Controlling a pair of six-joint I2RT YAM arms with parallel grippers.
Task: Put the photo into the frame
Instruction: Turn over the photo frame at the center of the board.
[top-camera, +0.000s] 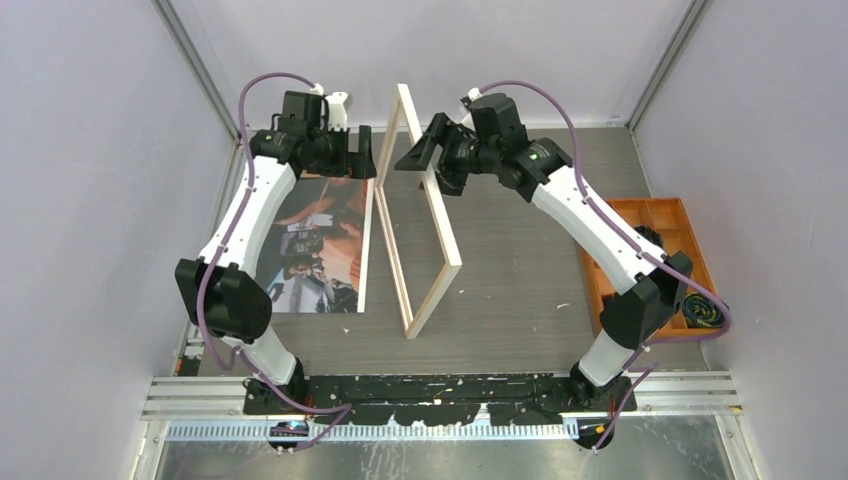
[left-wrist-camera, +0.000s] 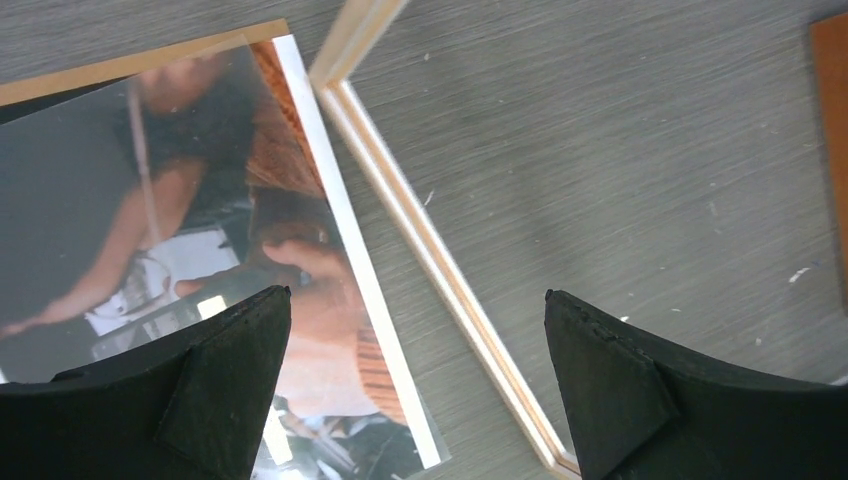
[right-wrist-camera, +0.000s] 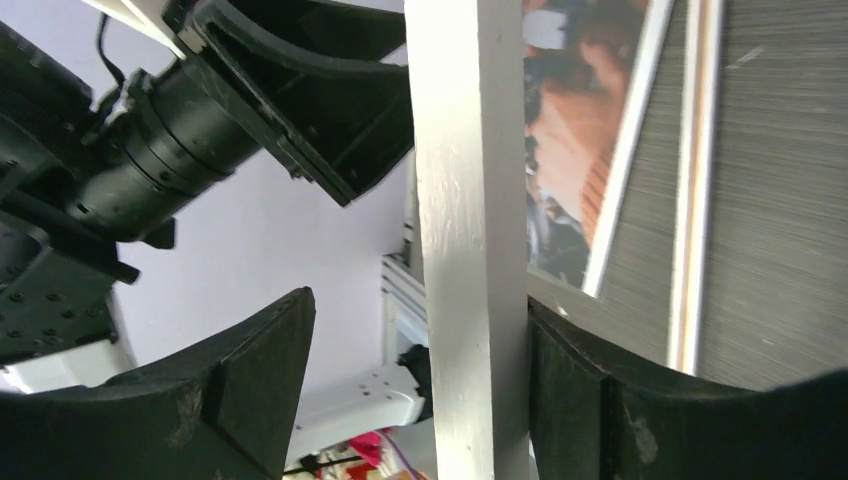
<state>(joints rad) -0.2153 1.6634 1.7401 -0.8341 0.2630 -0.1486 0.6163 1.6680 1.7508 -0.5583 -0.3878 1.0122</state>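
The frame (top-camera: 449, 238) stood on edge on the table (top-camera: 520, 270), its top rail loosely between the right gripper's (right-wrist-camera: 418, 305) parted, unclamped fingers, probably propped for loading. The photo (top-camera: 315, 250) lay face-up beside it under the wide-open, empty left gripper (left-wrist-camera: 415, 293).

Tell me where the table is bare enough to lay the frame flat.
The widest bare table lies between the standing frame and the orange tray. A narrower strip runs along the near edge. The left side is crowded: the photo lies flat beside the frame.
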